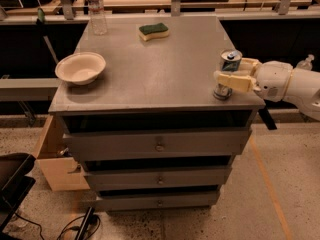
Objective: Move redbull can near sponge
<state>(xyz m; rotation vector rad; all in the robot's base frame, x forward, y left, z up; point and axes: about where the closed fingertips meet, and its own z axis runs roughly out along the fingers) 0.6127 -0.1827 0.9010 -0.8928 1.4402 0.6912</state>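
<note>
The redbull can (229,60), blue and silver, stands at the right front edge of the grey cabinet top (160,69), leaning slightly. My gripper (229,71) reaches in from the right with cream fingers (234,81) on either side of the can's body, shut on it. The near finger crosses the can's front and the far one is partly hidden behind it. The sponge (153,31), yellow with a dark green top, lies at the back middle of the top, well away from the can.
A cream bowl (80,67) sits at the left edge. A clear plastic bottle (96,9) stands at the back left corner. Below are drawers (159,145), and an open wooden drawer (54,159) juts out low on the left. Benches run behind.
</note>
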